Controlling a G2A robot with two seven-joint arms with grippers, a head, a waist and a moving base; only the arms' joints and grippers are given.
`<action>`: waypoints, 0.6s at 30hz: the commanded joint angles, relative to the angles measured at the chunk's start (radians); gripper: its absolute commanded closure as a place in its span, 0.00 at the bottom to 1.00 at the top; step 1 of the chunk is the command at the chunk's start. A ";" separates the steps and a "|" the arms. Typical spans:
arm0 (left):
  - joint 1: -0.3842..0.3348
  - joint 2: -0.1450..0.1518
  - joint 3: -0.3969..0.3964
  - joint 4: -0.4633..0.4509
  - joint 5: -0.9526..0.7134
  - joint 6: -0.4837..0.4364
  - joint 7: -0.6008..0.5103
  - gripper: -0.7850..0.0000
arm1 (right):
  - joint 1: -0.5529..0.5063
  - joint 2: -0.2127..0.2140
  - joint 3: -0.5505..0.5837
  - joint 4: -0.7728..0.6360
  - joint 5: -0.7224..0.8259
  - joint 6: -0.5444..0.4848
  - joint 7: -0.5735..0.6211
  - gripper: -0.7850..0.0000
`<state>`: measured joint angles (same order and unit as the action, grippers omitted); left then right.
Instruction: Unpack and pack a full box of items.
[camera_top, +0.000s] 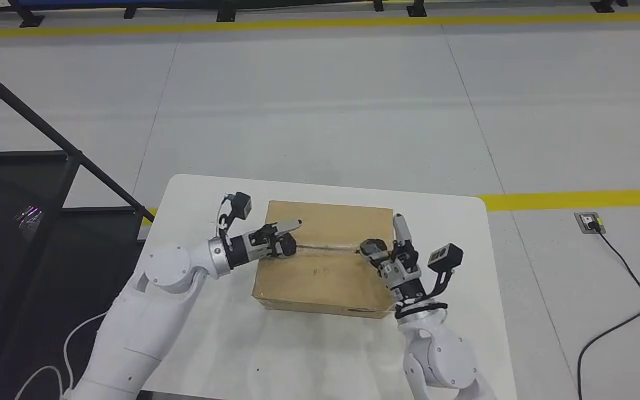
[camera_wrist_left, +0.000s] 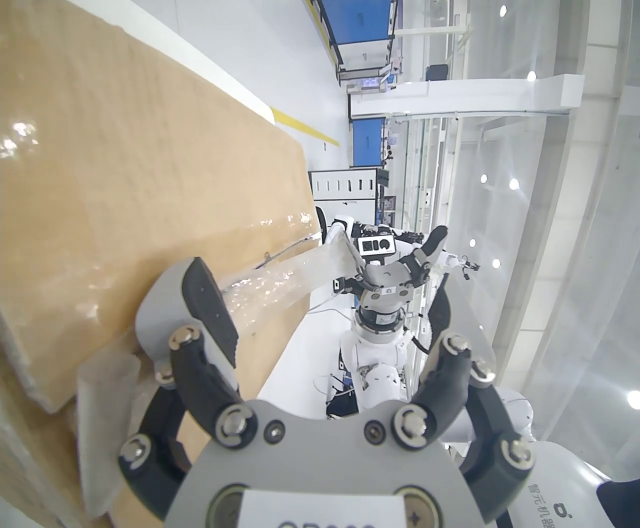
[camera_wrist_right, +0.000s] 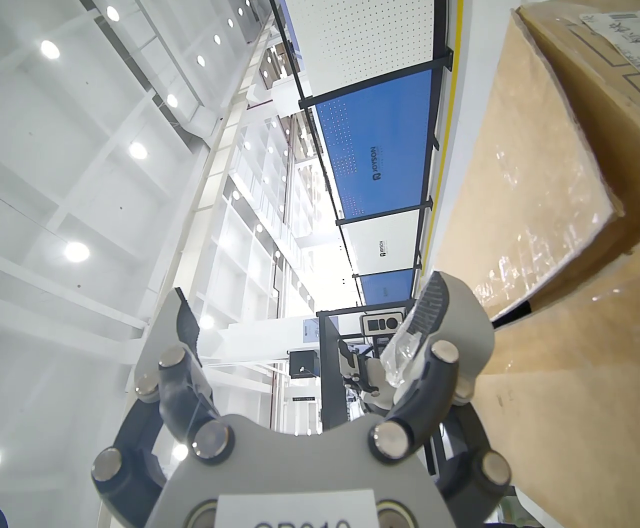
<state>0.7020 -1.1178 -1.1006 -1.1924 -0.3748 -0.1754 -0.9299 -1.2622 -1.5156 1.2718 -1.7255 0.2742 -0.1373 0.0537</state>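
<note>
A closed brown cardboard box (camera_top: 325, 275) sits in the middle of the white table (camera_top: 210, 340). A strip of clear tape (camera_top: 325, 246) stretches above the box's top seam between my two grippers. My left gripper (camera_top: 284, 243) is at the box's left end and stands open (camera_wrist_left: 325, 285); the tape (camera_wrist_left: 285, 285) clings to one finger pad (camera_wrist_left: 210, 300). My right gripper (camera_top: 373, 249) is at the box's right end, also open (camera_wrist_right: 307, 295). Crumpled tape (camera_wrist_right: 402, 350) sticks to the finger (camera_wrist_right: 435, 305) beside the box (camera_wrist_right: 530, 190).
The table's right edge (camera_top: 490, 290) lies close to the right arm, with bare surface in front of the box. A black frame (camera_top: 60, 150) stands left of the table, and a yellow floor line (camera_top: 560, 200) runs behind it.
</note>
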 joint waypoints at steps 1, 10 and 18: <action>-0.009 -0.005 0.012 0.010 0.003 0.002 0.005 0.00 | 0.003 0.000 -0.002 0.003 -0.014 -0.021 0.002 0.00; -0.027 -0.019 0.043 0.036 0.001 -0.002 0.011 0.00 | 0.011 0.002 -0.007 0.019 -0.077 -0.050 -0.008 0.00; -0.040 -0.029 0.058 0.061 0.001 -0.003 0.008 0.00 | 0.015 0.004 0.000 0.028 -0.151 -0.051 -0.033 0.00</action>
<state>0.6629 -1.1454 -1.0444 -1.1347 -0.3728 -0.1787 -0.9197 -1.2474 -1.5118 1.2711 -1.6975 0.1344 -0.1913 0.0207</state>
